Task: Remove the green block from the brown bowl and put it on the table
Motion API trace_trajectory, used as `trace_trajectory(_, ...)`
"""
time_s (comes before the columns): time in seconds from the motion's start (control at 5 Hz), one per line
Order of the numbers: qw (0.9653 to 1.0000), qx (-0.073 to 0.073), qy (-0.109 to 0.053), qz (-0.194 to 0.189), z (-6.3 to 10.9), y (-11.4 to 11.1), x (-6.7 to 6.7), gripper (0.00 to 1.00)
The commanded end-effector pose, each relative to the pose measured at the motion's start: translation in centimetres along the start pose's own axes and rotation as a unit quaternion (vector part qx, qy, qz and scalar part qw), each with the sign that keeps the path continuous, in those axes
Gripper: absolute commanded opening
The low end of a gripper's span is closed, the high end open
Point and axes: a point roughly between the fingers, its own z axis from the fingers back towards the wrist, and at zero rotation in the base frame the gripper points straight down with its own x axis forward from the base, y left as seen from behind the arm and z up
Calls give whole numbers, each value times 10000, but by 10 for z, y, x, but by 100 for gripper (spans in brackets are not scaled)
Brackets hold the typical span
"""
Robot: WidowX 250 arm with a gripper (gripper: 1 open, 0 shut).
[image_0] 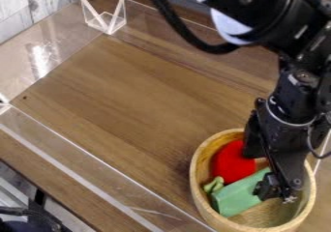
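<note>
The brown bowl (206,209) sits at the table's near right corner. Inside it lies the mint-green block (237,198), flat against the near side, with a round red toy (233,163) beside it toward the far left. My black gripper (262,170) points straight down into the bowl, its fingers (272,187) spread open just above the block's right end and next to the red toy. Nothing is held between them. The arm hides the bowl's right rim.
The wood-grain table (142,91) stretches to the left and back. Low clear plastic walls (77,168) run along its edges, with a clear corner piece (104,15) at the far left.
</note>
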Motion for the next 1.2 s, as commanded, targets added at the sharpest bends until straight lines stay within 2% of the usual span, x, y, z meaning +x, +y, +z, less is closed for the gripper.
trace_trajectory(0.0,9992,182,-348,87,15,6,5,100)
trace_trajectory(0.6,9985,208,-476,161,13,6,5,100)
trace_trajectory(1.0,9982,136,-559,193,-6,6,1,100)
